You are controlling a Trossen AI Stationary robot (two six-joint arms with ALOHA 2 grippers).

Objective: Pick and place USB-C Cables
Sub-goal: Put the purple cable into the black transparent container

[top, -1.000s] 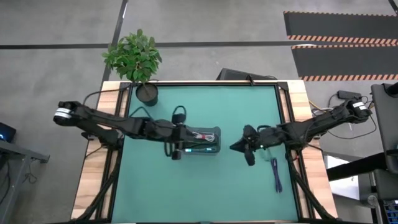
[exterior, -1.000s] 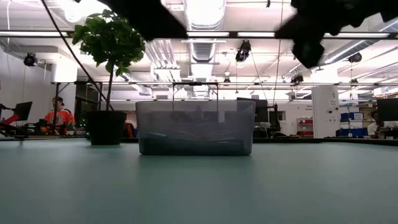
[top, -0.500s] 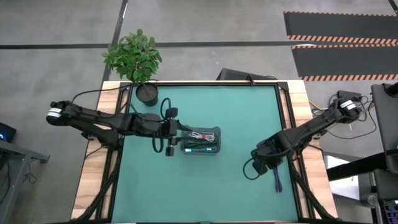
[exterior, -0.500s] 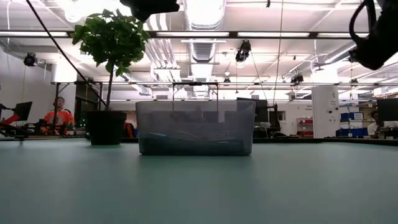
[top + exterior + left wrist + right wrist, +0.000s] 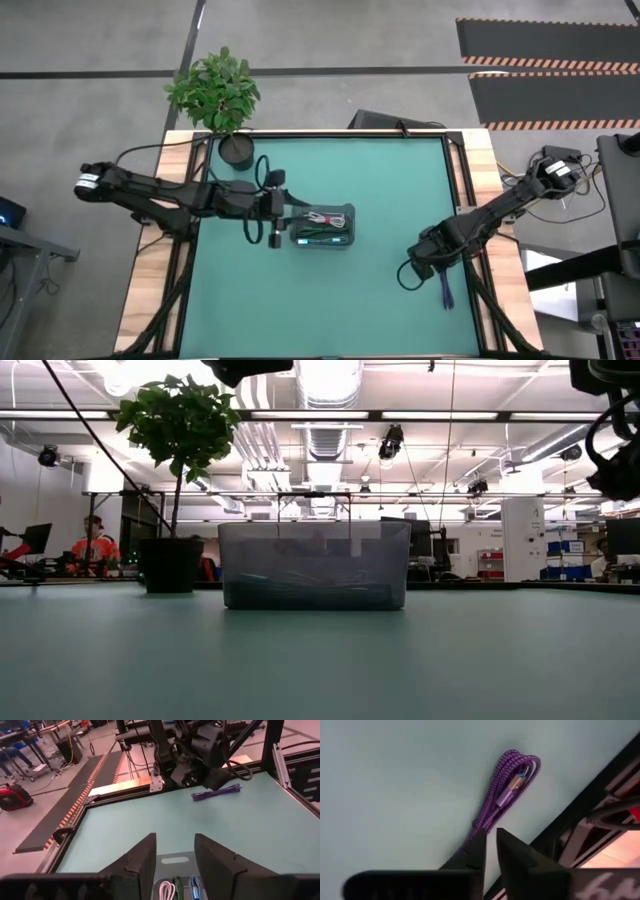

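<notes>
A purple USB-C cable (image 5: 507,790) lies bundled on the green mat near the table's right edge (image 5: 444,285); it also shows far off in the left wrist view (image 5: 216,793). My right gripper (image 5: 491,834) hangs over the cable's one end, pointing steeply down (image 5: 425,262), its fingers only a narrow gap apart and nothing between them. A clear bin (image 5: 322,228) at mid-table holds white (image 5: 166,892), green (image 5: 177,887) and blue (image 5: 194,887) cables. My left gripper (image 5: 174,840) hovers open at the bin's left end (image 5: 280,218).
A potted plant (image 5: 215,95) stands at the far left corner and rises left of the bin in the low view (image 5: 175,430). Black frame rails (image 5: 462,200) and wooden strips (image 5: 160,260) line the mat's sides. A person (image 5: 95,545) sits far behind the table.
My right gripper has gone from mid-table toward the right and near edges, sinking and tipping from about level to steeply down over the purple cable. My left gripper has stayed at the bin's left end and risen a little.
</notes>
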